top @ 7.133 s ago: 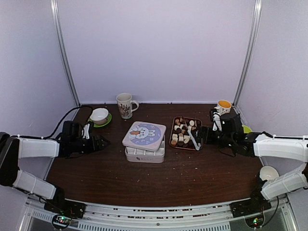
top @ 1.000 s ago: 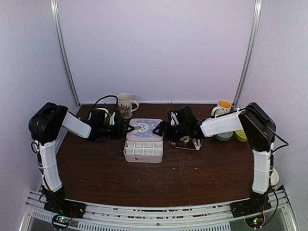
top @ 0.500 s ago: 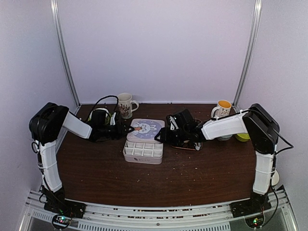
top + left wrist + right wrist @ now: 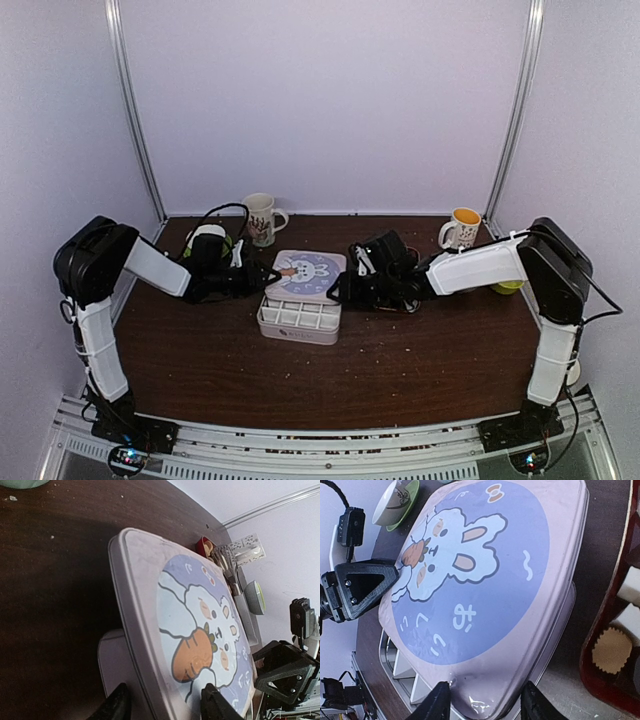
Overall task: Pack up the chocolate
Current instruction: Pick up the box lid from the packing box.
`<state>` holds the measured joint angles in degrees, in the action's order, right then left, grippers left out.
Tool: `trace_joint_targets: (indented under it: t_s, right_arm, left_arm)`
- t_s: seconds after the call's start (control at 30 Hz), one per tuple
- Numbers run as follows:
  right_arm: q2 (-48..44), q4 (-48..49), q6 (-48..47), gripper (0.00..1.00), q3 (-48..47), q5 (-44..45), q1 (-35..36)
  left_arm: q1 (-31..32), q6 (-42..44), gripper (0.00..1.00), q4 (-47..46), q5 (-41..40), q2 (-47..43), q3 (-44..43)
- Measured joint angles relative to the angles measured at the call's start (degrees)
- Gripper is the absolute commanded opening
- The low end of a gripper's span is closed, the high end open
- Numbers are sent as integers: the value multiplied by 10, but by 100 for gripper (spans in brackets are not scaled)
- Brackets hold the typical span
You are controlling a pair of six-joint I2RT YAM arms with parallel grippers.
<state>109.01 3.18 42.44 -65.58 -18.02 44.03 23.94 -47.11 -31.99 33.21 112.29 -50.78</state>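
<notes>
Reaching inward low, L fingers [image 4: 263, 279] & R fingers [image 4: 337, 288] clamped on lid [image 4: 306, 268].

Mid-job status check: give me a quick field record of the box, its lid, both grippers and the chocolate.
lid: rabbit-print lid, tilted and offset toward the back of the box
box: white compartment box, front cells uncovered and look empty
left gripper: jaws astride the lid's left edge; grip unconfirmed
right gripper: jaws astride the lid's right corner; grip unconfirmed
chocolate: in the red-brown tray right of the box; none in the visible cells
</notes>
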Motion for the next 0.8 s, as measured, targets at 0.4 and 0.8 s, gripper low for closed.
trace_joint_targets:
  t_s: [0.4, 0.8]
  right_arm:
    - [-54, 9, -1, 48, 71, 0, 36]
    - [-65, 4, -3, 49, 81, 4, 40]
  left_arm:
    - [46, 13, 60, 60, -60, -108, 84]
    - [19, 31, 71, 96, -63, -110, 33]
